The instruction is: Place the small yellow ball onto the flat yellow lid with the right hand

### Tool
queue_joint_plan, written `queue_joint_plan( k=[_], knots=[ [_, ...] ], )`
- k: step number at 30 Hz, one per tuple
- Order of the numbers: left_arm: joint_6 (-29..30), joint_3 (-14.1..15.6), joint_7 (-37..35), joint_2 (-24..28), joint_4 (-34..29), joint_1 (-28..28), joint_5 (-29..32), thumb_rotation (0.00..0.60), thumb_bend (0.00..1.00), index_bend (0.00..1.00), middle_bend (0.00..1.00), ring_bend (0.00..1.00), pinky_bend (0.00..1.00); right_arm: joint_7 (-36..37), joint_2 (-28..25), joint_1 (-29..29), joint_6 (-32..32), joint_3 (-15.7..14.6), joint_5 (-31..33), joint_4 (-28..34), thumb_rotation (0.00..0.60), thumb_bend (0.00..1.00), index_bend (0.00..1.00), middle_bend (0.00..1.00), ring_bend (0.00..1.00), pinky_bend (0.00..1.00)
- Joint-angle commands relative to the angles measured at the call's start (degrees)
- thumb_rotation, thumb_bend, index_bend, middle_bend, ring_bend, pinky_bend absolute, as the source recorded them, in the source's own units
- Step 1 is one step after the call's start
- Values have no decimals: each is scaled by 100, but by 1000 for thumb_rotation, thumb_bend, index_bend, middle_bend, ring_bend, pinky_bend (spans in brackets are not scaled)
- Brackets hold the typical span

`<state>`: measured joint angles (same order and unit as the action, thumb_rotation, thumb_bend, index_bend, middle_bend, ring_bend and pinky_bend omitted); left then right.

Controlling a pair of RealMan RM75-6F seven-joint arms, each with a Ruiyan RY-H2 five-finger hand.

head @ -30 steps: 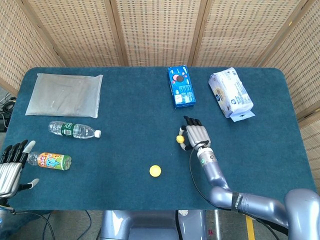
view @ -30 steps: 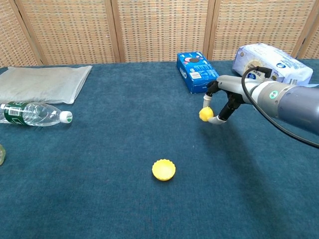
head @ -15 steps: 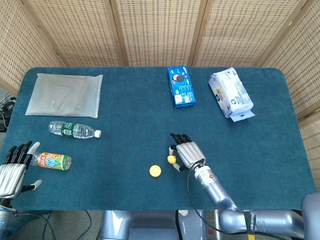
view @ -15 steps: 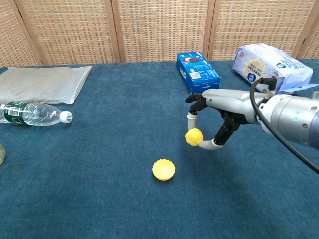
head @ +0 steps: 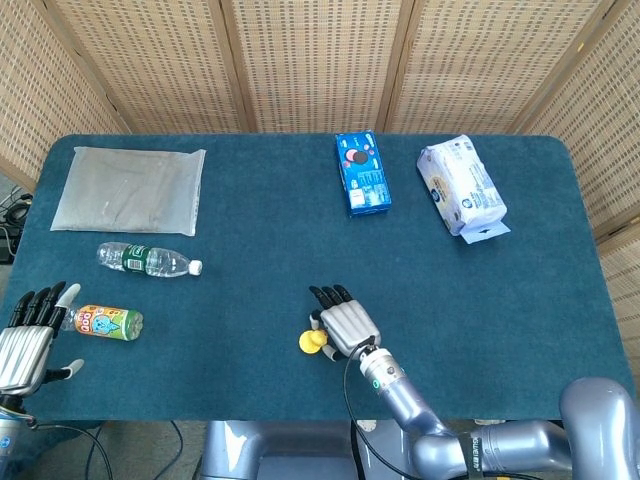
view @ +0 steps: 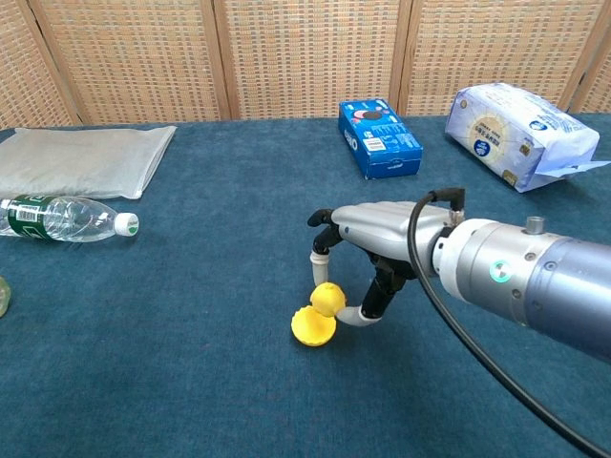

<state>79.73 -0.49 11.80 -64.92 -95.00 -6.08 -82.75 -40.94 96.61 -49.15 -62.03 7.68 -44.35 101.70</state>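
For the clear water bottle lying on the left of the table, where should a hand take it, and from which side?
Probably around the middle of its body, coming from above. The water bottle lies on its side on the table, white cap toward the centre, so fingers can close across its round barrel. The capped neck is narrower. The left hand is nearest.

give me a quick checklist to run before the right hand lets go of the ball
1. Small yellow ball pinched by the right hand: ok.
2. Ball above the flat yellow lid: ok in both views, toward the lid's right edge.
3. Ball touching the lid: cannot tell; in the chest view it sits right at the lid's top.
4. Lid lying flat on the table, nothing beside it: ok.
5. Left hand well away, at the table's left edge near the small colourful bottle: ok.
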Motion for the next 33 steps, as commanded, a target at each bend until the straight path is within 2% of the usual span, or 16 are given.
queue_joint_plan(
  k=[1, 24, 27, 30, 33],
  knots=[
    [-2, 3, -4, 1, 2, -1, -1, 600, 45, 0, 0, 0, 0, -38, 52, -20, -17, -29, 19, -36, 600, 332, 547, 0, 0, 0],
    [5, 26, -24, 2, -5, -1, -3, 600, 47, 0, 0, 0, 0, -280, 499, -169, -92, -7, 321, -419, 600, 312, 544, 0, 0, 0],
    [13, 27, -25, 4, -5, 1, -6, 600, 45, 0, 0, 0, 0, -318, 515, -184, -105, 5, 361, -425, 600, 278, 492, 0, 0, 0],
    [18, 25, -31, 8, -6, 2, -3, 600, 47, 0, 0, 0, 0, -283, 485, -187, -62, 23, 377, -383, 600, 222, 398, 0, 0, 0],
    [12, 29, -33, 10, -5, -2, -6, 600, 45, 0, 0, 0, 0, -255, 444, -184, -57, 20, 323, -321, 600, 175, 369, 0, 0, 0]
  ],
)
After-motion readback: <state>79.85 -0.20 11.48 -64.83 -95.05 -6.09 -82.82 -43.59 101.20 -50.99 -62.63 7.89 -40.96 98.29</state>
